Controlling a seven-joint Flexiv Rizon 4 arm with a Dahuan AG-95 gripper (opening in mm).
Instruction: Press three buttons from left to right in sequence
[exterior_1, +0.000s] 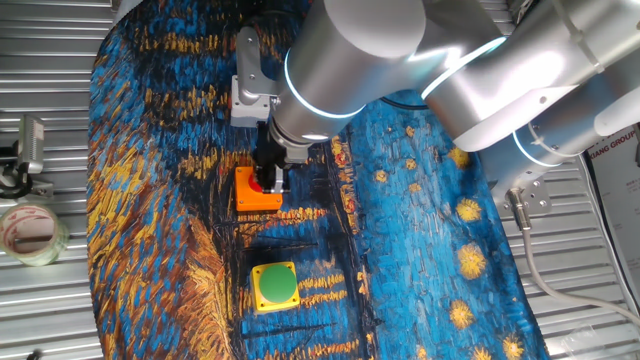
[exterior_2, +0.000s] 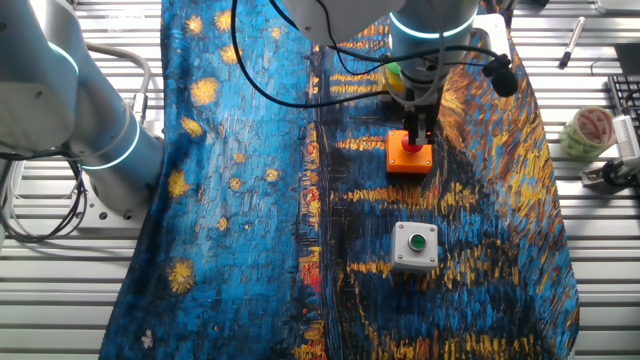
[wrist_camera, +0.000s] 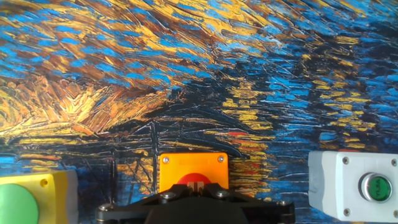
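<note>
The gripper (exterior_1: 270, 181) presses its tips on the red button (exterior_2: 411, 147) of the orange box (exterior_1: 257, 194); finger gap cannot be told. There is lettering on the white-grey box's green button.

Hand (exterior_2: 416, 139) on orange box (exterior_2: 409, 157); white-grey box (exterior_2: 415, 247) nearer camera.

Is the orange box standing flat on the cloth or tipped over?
Flat. The orange box sits level on the painted cloth, red button facing up, with the gripper right on top of it.
</note>
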